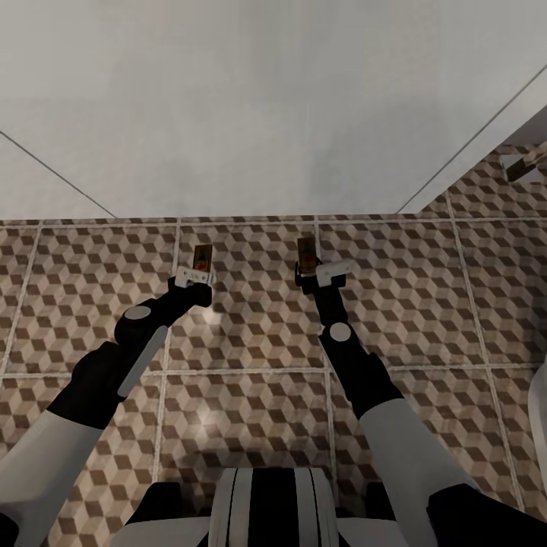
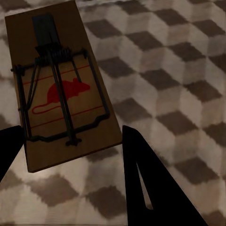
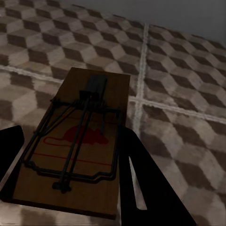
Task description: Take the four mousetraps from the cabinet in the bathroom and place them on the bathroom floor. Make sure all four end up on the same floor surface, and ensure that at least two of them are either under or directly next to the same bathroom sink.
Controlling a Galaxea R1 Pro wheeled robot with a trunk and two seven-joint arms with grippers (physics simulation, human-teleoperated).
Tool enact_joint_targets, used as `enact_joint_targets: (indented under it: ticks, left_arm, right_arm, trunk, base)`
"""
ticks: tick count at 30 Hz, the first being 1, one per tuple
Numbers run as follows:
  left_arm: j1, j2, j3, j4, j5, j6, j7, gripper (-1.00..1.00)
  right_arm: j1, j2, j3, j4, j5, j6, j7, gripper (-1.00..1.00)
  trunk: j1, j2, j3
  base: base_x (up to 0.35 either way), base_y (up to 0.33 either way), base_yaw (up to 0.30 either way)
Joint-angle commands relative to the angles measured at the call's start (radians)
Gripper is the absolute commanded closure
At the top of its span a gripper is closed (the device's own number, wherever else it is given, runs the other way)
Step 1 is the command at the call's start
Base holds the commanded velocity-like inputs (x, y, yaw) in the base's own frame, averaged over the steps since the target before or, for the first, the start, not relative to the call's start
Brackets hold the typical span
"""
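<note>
Two mousetraps, tan boards with dark wire and a red mouse print, show here. My left gripper [image 1: 196, 273] is shut on one mousetrap [image 1: 201, 256], holding its near end across the width just over the bathroom floor [image 1: 251, 334]. The left wrist view shows this mousetrap [image 2: 61, 89] between the dark fingers [image 2: 150, 188]. My right gripper [image 1: 323, 275] is shut on the other mousetrap [image 1: 307, 253], which sits between the fingers [image 3: 141, 183] in the right wrist view as a mousetrap [image 3: 80, 141]. The cabinet is out of view.
A broad white face [image 1: 266, 106] rises just beyond both traps; I cannot tell whether it belongs to the sink. A small tan and dark object [image 1: 524, 163] lies past its right corner. A white curved edge [image 1: 541, 410] shows at the far right.
</note>
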Motion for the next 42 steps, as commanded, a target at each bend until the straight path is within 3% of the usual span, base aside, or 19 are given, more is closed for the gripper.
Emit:
enact_joint_targets:
  ticks: [1,17,42]
  left_arm:
    - [0.0,0.001,-0.001,0.0,0.0,0.005,0.001,1.0]
    - [0.0,0.001,-0.001,0.004,0.0,0.006,0.001,1.0]
    - [0.0,0.001,-0.001,0.026,0.0,0.005,0.002,1.0]
  right_arm:
    - [-0.001,0.0,0.001,0.002,0.01,0.0,-0.008,1.0]
    - [-0.001,0.0,0.001,0.005,0.01,0.002,-0.008,1.0]
    - [-0.001,0.0,0.001,0.042,0.01,-0.004,-0.05,1.0]
  trunk:
    - [0.0,0.0,0.0]
    - [0.0,0.0,0.0]
    - [0.0,0.0,0.0]
  base:
    - [0.058,0.0,0.0]
    - [0.203,0.0,0.0]
    - [0.011,0.0,0.0]
